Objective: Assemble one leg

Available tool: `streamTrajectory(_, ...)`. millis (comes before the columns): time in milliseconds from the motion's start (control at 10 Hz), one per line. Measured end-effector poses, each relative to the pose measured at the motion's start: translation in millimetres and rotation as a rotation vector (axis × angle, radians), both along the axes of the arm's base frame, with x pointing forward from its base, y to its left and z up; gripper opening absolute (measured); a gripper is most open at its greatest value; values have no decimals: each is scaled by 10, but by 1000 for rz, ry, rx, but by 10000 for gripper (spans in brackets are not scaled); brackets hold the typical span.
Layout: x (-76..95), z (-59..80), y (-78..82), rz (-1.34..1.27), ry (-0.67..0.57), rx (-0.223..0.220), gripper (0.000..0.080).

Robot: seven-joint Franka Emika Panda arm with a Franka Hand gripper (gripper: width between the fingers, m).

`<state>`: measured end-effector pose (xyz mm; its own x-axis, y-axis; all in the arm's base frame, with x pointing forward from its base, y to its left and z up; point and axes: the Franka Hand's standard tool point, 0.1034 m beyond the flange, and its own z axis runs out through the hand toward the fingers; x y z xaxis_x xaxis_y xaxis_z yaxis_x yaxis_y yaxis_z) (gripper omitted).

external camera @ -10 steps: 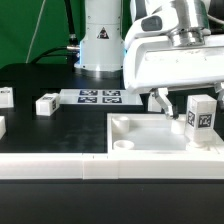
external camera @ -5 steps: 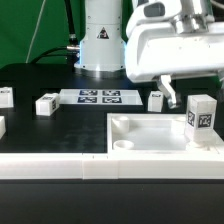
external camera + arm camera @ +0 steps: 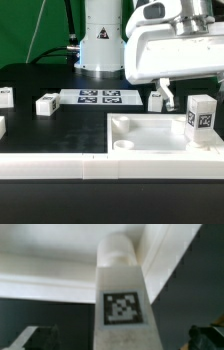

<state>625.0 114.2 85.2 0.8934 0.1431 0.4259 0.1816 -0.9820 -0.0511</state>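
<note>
My gripper hangs open at the exterior view's right, over the large white panel. A small white leg lies on the black table behind it. In the wrist view another leg, tag in view, stands between my spread fingers, which stand apart from it on both sides; the gripper holds nothing. This tagged leg stands upright on the panel's near right corner.
The marker board lies behind the panel at centre. More loose legs lie on the exterior view's left: one by the marker board, two at the edge. The robot base stands at the back.
My gripper has lifted a little since a second ago, uncovering the leg behind it. The gripper has sunk slightly in the last half second.
</note>
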Motion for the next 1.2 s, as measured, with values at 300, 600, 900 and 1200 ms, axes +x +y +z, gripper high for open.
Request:
streamTrajectory(300,33,64,13,21,249,-2,649)
streamTrajectory(600,28,84,75,33,391,1,649)
streamTrajectory(900,27,81,71,33,391,2,380)
streamTrajectory(1200,28,81,65,32,391,2,298)
